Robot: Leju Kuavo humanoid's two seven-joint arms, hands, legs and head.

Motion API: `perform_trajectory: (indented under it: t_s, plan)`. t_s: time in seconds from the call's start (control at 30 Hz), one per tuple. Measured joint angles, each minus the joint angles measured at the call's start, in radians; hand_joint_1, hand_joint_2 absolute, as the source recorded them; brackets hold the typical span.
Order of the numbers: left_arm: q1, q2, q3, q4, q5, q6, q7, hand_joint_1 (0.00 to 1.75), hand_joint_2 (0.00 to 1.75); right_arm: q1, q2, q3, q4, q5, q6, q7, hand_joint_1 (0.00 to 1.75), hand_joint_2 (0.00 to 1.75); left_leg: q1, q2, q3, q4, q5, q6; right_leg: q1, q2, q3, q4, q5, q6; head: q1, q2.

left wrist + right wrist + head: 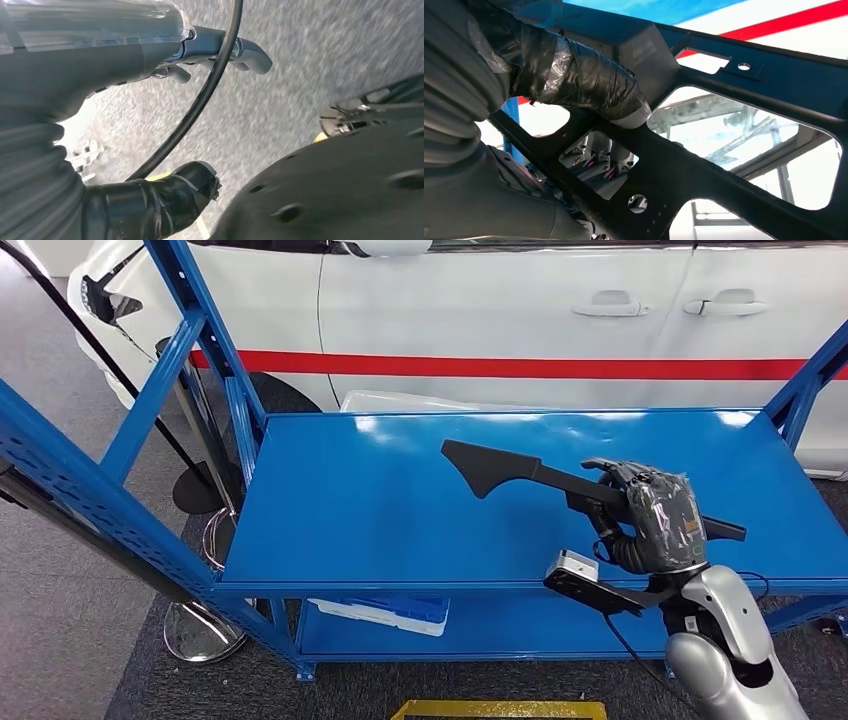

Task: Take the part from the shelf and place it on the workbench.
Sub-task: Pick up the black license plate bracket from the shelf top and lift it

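A long black part [490, 468], flat with a wide pointed end, lies low over the top level of the blue shelf [380, 510]. My right hand [655, 515] grips it near its thin end, on the shelf's right side. In the right wrist view the part [704, 170] is a black frame with cut-out windows and small holes, and my taped thumb [589, 82] presses against it. My left hand [100, 75] hangs over the grey floor with its fingers apart and nothing in it; a black cable crosses in front of it.
A white car with a red stripe [520, 367] stands close behind the shelf. A white and blue tray [385, 610] sits on the lower level. Blue uprights [215, 340] rise at the left, with a round metal stand base [200, 632] and a yellow floor mark [500, 708] nearby.
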Motion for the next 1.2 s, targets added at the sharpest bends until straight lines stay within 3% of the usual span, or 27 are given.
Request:
perform_trajectory:
  t_s: [0.03, 0.13, 0.2, 0.27, 0.33, 0.37, 0.47, 0.5, 0.53, 0.6, 0.67, 0.7, 0.73, 0.8, 0.83, 0.87, 0.97, 1.0, 1.03, 1.07, 1.1, 1.13, 1.2]
  plan:
    - [0.004, -0.001, 0.0, -0.024, 0.0, -0.021, 0.0, 0.0, 1.75, -0.029, 0.015, 0.025, 0.008, 0.012, 0.007, 0.016, 1.75, 1.75, 0.0, 0.0, 0.016, -0.011, 0.013, 0.001, 0.002, 0.001, -0.012, 0.004, 0.006, -0.001, 0.0, 0.0]
    - [0.003, 0.014, 0.004, -0.056, 0.0, -0.039, 0.005, 0.0, 1.75, -0.13, 0.075, 0.11, 0.048, 0.04, 0.011, 0.067, 1.75, 1.75, -0.006, 0.001, 0.137, -0.202, 0.08, 0.016, 0.009, 0.006, -0.039, 0.014, 0.024, 0.003, 0.0, 0.0]
    - [-0.002, 0.032, 0.006, -0.057, 0.0, -0.032, 0.008, 0.0, 1.75, -0.189, 0.113, 0.16, 0.078, 0.045, 0.009, 0.091, 1.75, 1.75, -0.013, 0.002, 0.176, -0.279, 0.097, 0.026, 0.009, 0.004, -0.046, 0.015, 0.036, 0.013, 0.0, 0.0]
    - [-0.002, 0.043, 0.008, -0.057, 0.0, -0.023, 0.012, 0.0, 1.75, -0.227, 0.137, 0.197, 0.098, 0.045, 0.008, 0.103, 1.75, 1.75, -0.016, 0.0, 0.169, -0.288, 0.112, 0.032, 0.008, 0.001, -0.047, 0.009, 0.049, 0.025, 0.0, 0.0]
    - [-0.001, 0.05, 0.009, -0.057, 0.0, -0.017, 0.014, 0.0, 1.75, -0.249, 0.146, 0.22, 0.108, 0.044, 0.006, 0.106, 1.75, 1.75, -0.011, 0.001, 0.164, -0.301, 0.133, 0.043, 0.007, 0.0, -0.053, 0.021, 0.032, 0.037, 0.001, 0.0]
    - [0.0, 0.052, 0.009, -0.057, 0.0, -0.015, 0.015, 0.0, 1.75, -0.26, 0.147, 0.229, 0.114, 0.043, 0.005, 0.107, 1.75, 1.75, -0.008, 0.002, 0.157, -0.307, 0.145, 0.049, 0.006, 0.0, -0.063, 0.047, -0.001, 0.042, 0.002, 0.0]
    - [0.002, 0.054, 0.009, -0.056, 0.0, -0.009, 0.025, 0.0, 1.75, -0.285, 0.157, 0.255, 0.134, 0.041, 0.003, 0.112, 1.75, 1.75, -0.006, 0.005, 0.123, -0.308, 0.174, 0.059, 0.001, 0.001, -0.101, 0.2, -0.13, 0.053, 0.003, 0.0]
    - [0.003, 0.053, 0.008, -0.056, 0.0, -0.008, 0.032, 0.0, 1.75, -0.288, 0.163, 0.264, 0.141, 0.042, 0.002, 0.113, 1.75, 1.75, -0.006, 0.005, 0.108, -0.306, 0.183, 0.058, 0.0, 0.001, -0.102, 0.237, -0.143, 0.055, 0.003, 0.0]
    - [0.004, 0.053, 0.005, -0.056, 0.0, -0.006, 0.038, 0.0, 1.75, -0.291, 0.17, 0.272, 0.145, 0.045, 0.002, 0.113, 1.75, 1.75, -0.006, 0.005, 0.093, -0.302, 0.191, 0.056, -0.001, 0.001, -0.089, 0.247, -0.135, 0.056, 0.003, 0.0]
    - [0.007, 0.053, -0.003, -0.054, 0.0, -0.002, 0.039, 0.0, 1.75, -0.296, 0.188, 0.29, 0.153, 0.057, -0.004, 0.114, 1.75, 1.75, -0.005, 0.005, 0.065, -0.291, 0.204, 0.051, -0.003, 0.001, -0.025, 0.187, -0.086, 0.055, 0.002, 0.0]
    - [0.01, 0.053, -0.015, -0.053, 0.0, 0.005, 0.023, 0.0, 1.75, -0.301, 0.202, 0.303, 0.158, 0.074, -0.015, 0.114, 1.75, 1.75, -0.006, 0.004, 0.044, -0.28, 0.216, 0.041, 0.0, 0.002, 0.061, 0.063, -0.072, 0.047, 0.002, 0.0]
    - [0.011, 0.053, -0.02, -0.052, 0.0, 0.009, 0.014, 0.0, 1.75, -0.302, 0.208, 0.308, 0.159, 0.082, -0.022, 0.114, 1.75, 1.75, -0.007, 0.004, 0.039, -0.278, 0.223, 0.035, 0.003, 0.003, 0.088, 0.018, -0.074, 0.042, 0.002, 0.0]
    - [0.013, 0.053, -0.025, -0.051, 0.0, 0.013, 0.005, 0.0, 1.75, -0.301, 0.211, 0.313, 0.159, 0.089, -0.029, 0.114, 1.75, 1.75, -0.007, 0.004, 0.036, -0.278, 0.231, 0.029, 0.007, 0.003, 0.099, -0.007, -0.081, 0.037, 0.002, 0.0]
    - [0.015, 0.055, -0.033, -0.047, 0.0, 0.021, -0.002, 0.0, 1.75, -0.298, 0.214, 0.32, 0.16, 0.097, -0.042, 0.113, 1.75, 1.75, -0.006, 0.003, 0.034, -0.284, 0.244, 0.016, 0.008, 0.002, 0.09, -0.014, -0.067, 0.023, 0.002, 0.0]
    - [0.016, 0.057, -0.037, -0.044, 0.0, 0.024, 0.0, 0.0, 1.75, -0.296, 0.215, 0.324, 0.161, 0.1, -0.047, 0.112, 1.75, 1.75, -0.004, 0.002, 0.03, -0.28, 0.237, 0.01, 0.006, 0.0, 0.083, -0.018, -0.058, 0.014, 0.002, 0.0]
    - [0.018, 0.059, -0.04, -0.04, 0.0, 0.029, 0.004, 0.0, 1.75, -0.292, 0.216, 0.326, 0.162, 0.103, -0.052, 0.111, 1.75, 1.75, -0.003, 0.002, 0.021, -0.264, 0.212, 0.004, 0.004, -0.001, 0.073, -0.021, -0.047, 0.004, 0.002, 0.0]
    - [0.022, 0.063, -0.047, -0.029, 0.0, 0.035, 0.019, 0.0, 1.75, -0.278, 0.219, 0.329, 0.162, 0.109, -0.062, 0.109, 1.75, 1.75, 0.001, 0.002, -0.02, -0.118, 0.07, -0.008, 0.004, -0.004, 0.036, -0.023, -0.013, -0.012, 0.001, 0.0]
    - [0.022, 0.064, -0.049, -0.026, 0.0, 0.036, 0.022, 0.0, 1.75, -0.273, 0.219, 0.329, 0.162, 0.11, -0.063, 0.108, 1.75, 1.75, 0.001, 0.002, -0.03, -0.061, 0.041, -0.01, 0.006, -0.004, 0.022, -0.021, -0.002, -0.012, 0.001, 0.0]
    - [0.023, 0.065, -0.053, -0.025, 0.0, 0.036, 0.024, 0.0, 1.75, -0.267, 0.219, 0.329, 0.162, 0.11, -0.065, 0.108, 1.75, 1.75, 0.001, 0.002, -0.029, -0.023, 0.039, -0.012, 0.006, -0.004, 0.006, -0.018, 0.009, -0.01, 0.001, 0.0]
    - [0.023, 0.066, -0.058, -0.024, 0.0, 0.037, 0.024, 0.0, 1.75, -0.262, 0.218, 0.33, 0.162, 0.109, -0.067, 0.107, 1.75, 1.75, 0.001, 0.002, -0.014, -0.012, 0.058, -0.012, 0.006, -0.005, -0.01, -0.014, 0.019, -0.008, 0.001, 0.0]
    - [0.023, 0.067, -0.063, -0.023, 0.0, 0.036, 0.024, 0.0, 1.75, -0.257, 0.215, 0.33, 0.16, 0.104, -0.07, 0.107, 1.75, 1.75, 0.002, 0.002, 0.019, -0.039, 0.087, -0.011, 0.006, -0.005, -0.027, -0.008, 0.028, -0.005, 0.001, 0.0]
    - [0.024, 0.067, -0.068, -0.023, 0.0, 0.035, 0.023, 0.0, 1.75, -0.25, 0.209, 0.329, 0.155, 0.096, -0.075, 0.105, 1.75, 1.75, 0.002, 0.002, 0.069, -0.094, 0.108, -0.009, 0.005, -0.005, -0.044, -0.001, 0.036, 0.0, 0.001, 0.0]
    - [0.028, 0.064, -0.083, -0.025, 0.0, 0.03, 0.021, 0.0, 1.75, -0.229, 0.18, 0.321, 0.133, 0.065, -0.08, 0.097, 1.75, 1.75, 0.0, -0.002, 0.167, -0.224, 0.102, -0.001, 0.007, -0.005, -0.064, 0.009, 0.049, 0.011, 0.001, 0.0]
